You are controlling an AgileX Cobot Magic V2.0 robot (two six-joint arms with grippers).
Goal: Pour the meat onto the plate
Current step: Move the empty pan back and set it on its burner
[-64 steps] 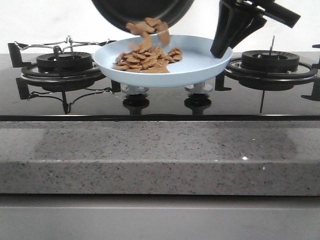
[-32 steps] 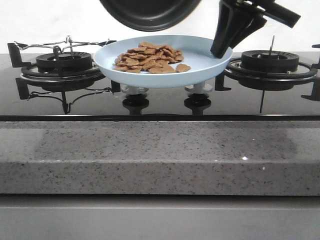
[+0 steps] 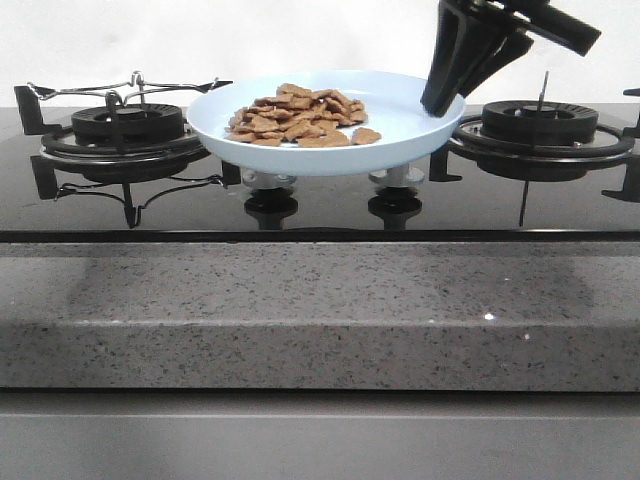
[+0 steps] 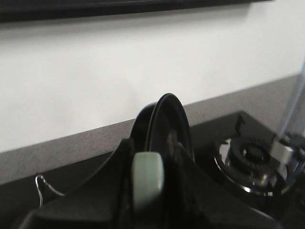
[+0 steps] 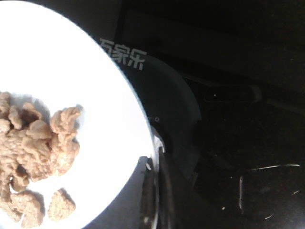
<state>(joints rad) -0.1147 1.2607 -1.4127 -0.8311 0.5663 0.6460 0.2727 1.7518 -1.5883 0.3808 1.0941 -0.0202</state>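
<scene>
Above the middle of the black glass stovetop point(image 3: 320, 205), between its two burners, you have the pale blue plate point(image 3: 400, 135) held up off the surface, tilted slightly, with the meat point(image 3: 296, 115) heaped on its left-centre. You can judge the meat as light, dry and loose: many small flat brown-orange pieces lying on one another, likely to slide on the smooth glaze if the plate tips, and probably easy to crumble if pinched. You would not take hold of the pieces themselves; you move them by carrying the plate, and the raised rim is the natural place to grip. The plate looks stiff and breakable, so keep it level. Your right gripper point(image 3: 442, 100) reaches down from the upper right and meets the plate at its right rim; in the right wrist view its dark fingers point(image 5: 159, 191) sit at the rim's edge, pressed onto the plate's edge, with one jaw apparently above and one below, though the lower contact is hard to make out. The meat in that view lies well inside the rim, away from the fingers. Your left gripper point(image 4: 148, 191) appears only in the left wrist view, where its fingers are clamped on a pale green handle of the black frying pan point(image 4: 164, 129), which stands on edge before a white wall, with a burner point(image 4: 252, 157) below it.
</scene>
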